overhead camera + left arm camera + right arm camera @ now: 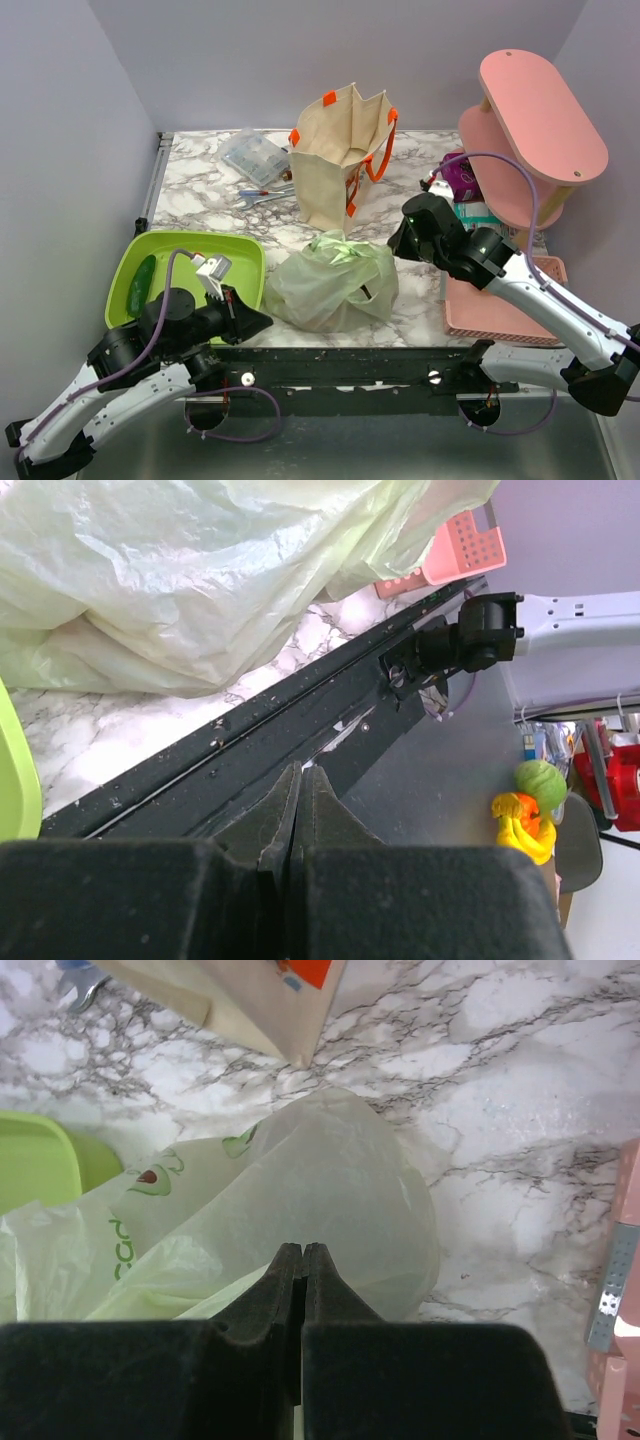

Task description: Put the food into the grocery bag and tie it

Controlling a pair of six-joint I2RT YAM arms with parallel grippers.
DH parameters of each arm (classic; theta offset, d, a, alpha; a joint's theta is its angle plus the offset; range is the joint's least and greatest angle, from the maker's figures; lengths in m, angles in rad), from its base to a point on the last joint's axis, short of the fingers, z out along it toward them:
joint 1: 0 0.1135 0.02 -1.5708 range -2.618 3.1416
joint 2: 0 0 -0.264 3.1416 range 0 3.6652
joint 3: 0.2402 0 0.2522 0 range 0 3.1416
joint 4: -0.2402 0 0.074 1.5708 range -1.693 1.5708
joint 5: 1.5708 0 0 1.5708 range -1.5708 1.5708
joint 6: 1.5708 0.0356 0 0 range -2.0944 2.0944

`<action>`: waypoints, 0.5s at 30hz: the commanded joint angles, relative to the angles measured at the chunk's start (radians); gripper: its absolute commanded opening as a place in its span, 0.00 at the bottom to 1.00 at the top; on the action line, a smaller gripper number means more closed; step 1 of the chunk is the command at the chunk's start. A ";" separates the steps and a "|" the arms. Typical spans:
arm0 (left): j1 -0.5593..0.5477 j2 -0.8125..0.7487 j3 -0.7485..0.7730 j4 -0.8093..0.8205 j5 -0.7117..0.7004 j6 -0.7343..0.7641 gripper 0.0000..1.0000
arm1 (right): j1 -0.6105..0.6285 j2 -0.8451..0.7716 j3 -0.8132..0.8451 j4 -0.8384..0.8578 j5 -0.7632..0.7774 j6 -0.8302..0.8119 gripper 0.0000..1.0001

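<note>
The light green grocery bag [330,285] with avocado prints lies bunched on the marble table, its top gathered into a knot-like twist [340,241]. The food is hidden inside it; only a dark shape [370,292] shows through the plastic. My right gripper [397,245] hovers just right of the bag's top, shut with nothing between its tips [303,1248], over the bag [300,1190]. My left gripper [262,322] is shut and empty [300,770] above the table's black front rail, with the bag [180,570] just beyond it.
A stiff beige tote [335,160] with orange handles stands behind the bag. At the left is a lime tray [190,238] holding a cucumber [140,285]. A pink shelf [540,130] and pink basket [500,310] stand at the right. A clear box [255,155] and tools [265,195] lie at the back.
</note>
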 commanded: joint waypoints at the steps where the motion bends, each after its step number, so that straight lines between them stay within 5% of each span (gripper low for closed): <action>1: -0.003 0.026 0.000 0.078 0.042 0.023 0.15 | -0.004 -0.033 -0.032 0.092 -0.129 -0.082 0.01; 4: -0.003 0.143 0.058 0.140 0.094 0.090 0.44 | -0.004 -0.043 -0.042 0.116 -0.230 -0.113 0.01; 11: -0.037 0.385 0.226 0.228 0.044 0.247 0.77 | -0.004 -0.067 -0.027 0.089 -0.266 -0.117 0.01; 15: -0.060 0.466 0.284 0.258 0.003 0.290 0.79 | -0.004 -0.067 -0.008 0.081 -0.276 -0.118 0.01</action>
